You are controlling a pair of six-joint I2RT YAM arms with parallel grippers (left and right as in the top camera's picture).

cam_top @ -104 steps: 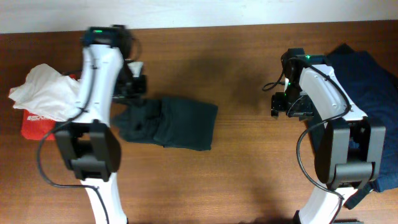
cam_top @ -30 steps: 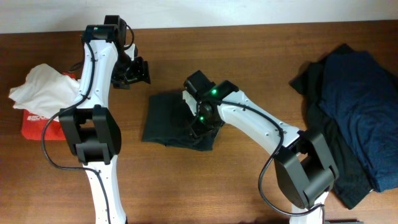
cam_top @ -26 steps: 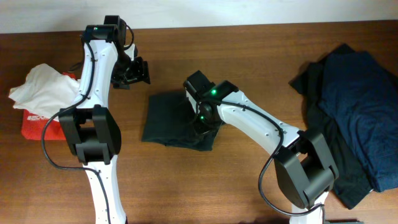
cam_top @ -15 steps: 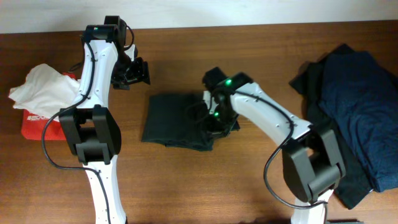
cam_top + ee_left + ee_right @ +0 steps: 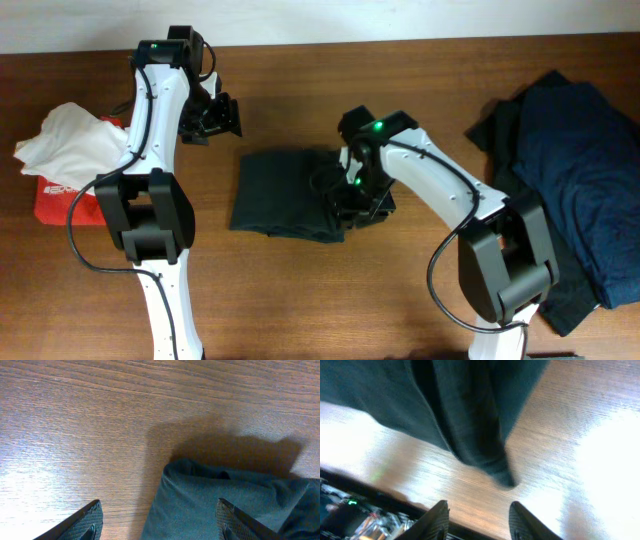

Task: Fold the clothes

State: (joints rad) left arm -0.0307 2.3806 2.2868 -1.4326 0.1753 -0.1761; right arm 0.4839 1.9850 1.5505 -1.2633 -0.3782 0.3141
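The folded dark garment (image 5: 280, 200) is lying near the middle of the table (image 5: 420, 80), a little to the left of centre. Its slightly longer axis is running left to right, roughly parallel to the far edge.

The right gripper (image 5: 355, 205) is sitting at the garment's right-hand edge, so the cloth is lying to its left. In the right wrist view its two fingers are standing apart with bare wood between them and nothing clamped, while a thick fold of cloth is hanging just beyond the tips.

The left gripper (image 5: 222, 115) is hovering towards the far edge, just off the garment's far left corner. Its jaws are also standing wide apart and empty, and that rounded corner is showing between them in the left wrist view.

By my reading the right arm is the nearer of the two, and the next move is turning on that right-hand edge.

The navy and black pile (image 5: 565, 150) is waiting at the right end of the table, and the white and red clothes (image 5: 70, 160) are lying at the left end, both well apart from the folded piece.

From overhead the right arm is covering the garment's right edge, so whether the fingers are touching cloth is hard to tell. The right wrist view is blurring and washing out with glare. White lettering is showing on the red piece.
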